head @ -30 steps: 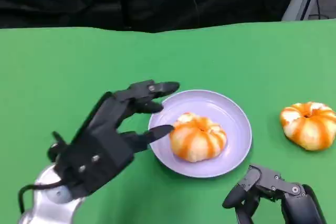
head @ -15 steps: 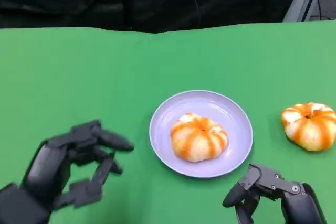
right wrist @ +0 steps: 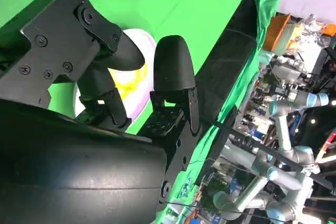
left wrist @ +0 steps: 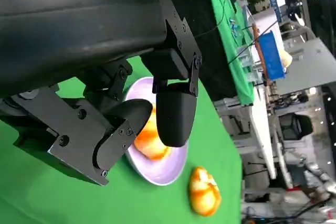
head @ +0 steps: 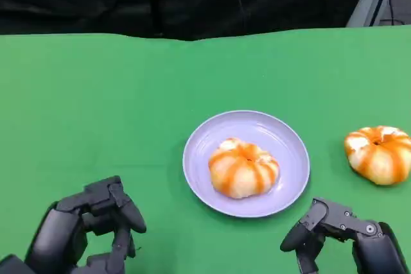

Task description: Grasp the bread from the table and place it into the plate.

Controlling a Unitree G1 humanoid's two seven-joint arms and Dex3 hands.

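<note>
One bread [head: 243, 167] sits in the plate [head: 282, 134]; a second bread [head: 379, 153] lies on the green surface [head: 128, 107]. Probably light, soft and easily dented, so best cupped around its sides. Left robot hand [head: 87, 232] and right robot hand [head: 340, 239] both hold nothing, fingers loosely curled.

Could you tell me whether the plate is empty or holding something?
Holding something: one bread lies on the plate; another bread sits on the table.

The left robot hand [head: 90, 229] sits low at the near left, its fingers [left wrist: 173, 111] curled inward and holding nothing. The right robot hand [head: 340, 235] sits low at the near right, its fingers [right wrist: 173, 72] also bent inward and holding nothing.
</note>
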